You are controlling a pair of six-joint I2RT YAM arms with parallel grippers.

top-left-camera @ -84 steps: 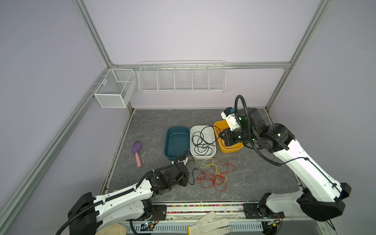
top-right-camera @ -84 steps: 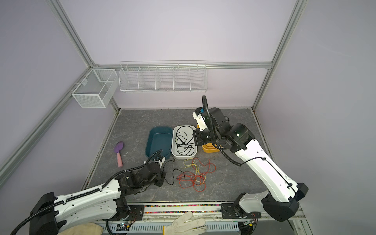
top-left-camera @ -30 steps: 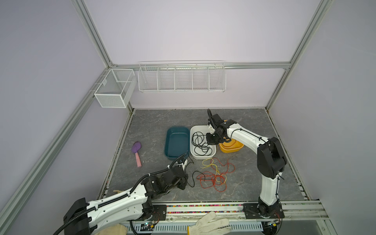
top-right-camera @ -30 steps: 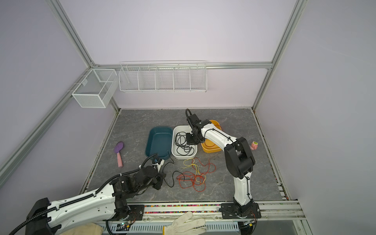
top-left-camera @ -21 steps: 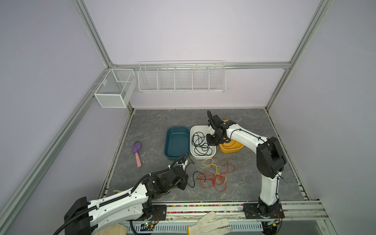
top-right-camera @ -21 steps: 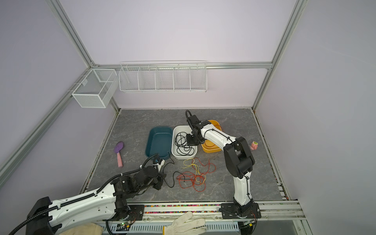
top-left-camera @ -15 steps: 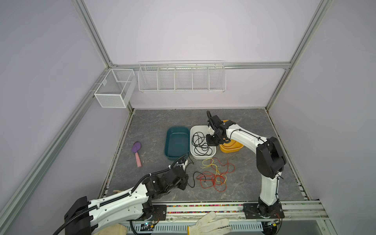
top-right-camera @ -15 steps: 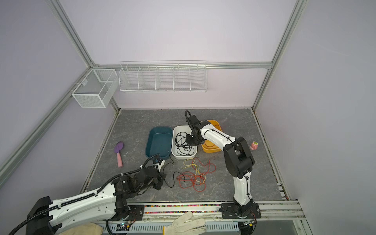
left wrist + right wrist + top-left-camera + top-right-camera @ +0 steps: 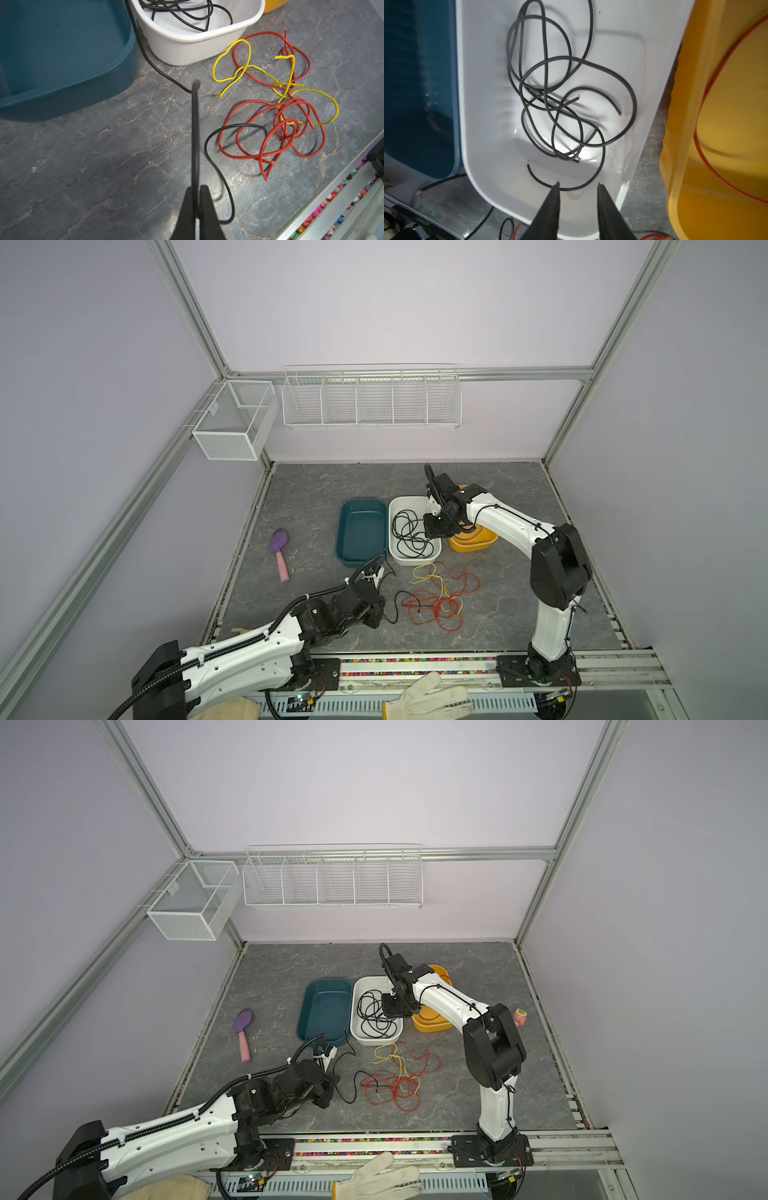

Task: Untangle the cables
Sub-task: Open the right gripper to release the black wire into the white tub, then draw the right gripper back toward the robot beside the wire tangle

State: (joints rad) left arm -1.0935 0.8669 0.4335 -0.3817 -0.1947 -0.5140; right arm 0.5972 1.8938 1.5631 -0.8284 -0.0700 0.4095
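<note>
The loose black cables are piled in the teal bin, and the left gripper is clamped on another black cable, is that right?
Not quite: the black cables lie in the white bin, not the teal bin beside it, as the right wrist view shows. The left gripper is indeed clamped on another black cable.

Robot lab cell, aluminium frame [image 9: 198,325]
</note>
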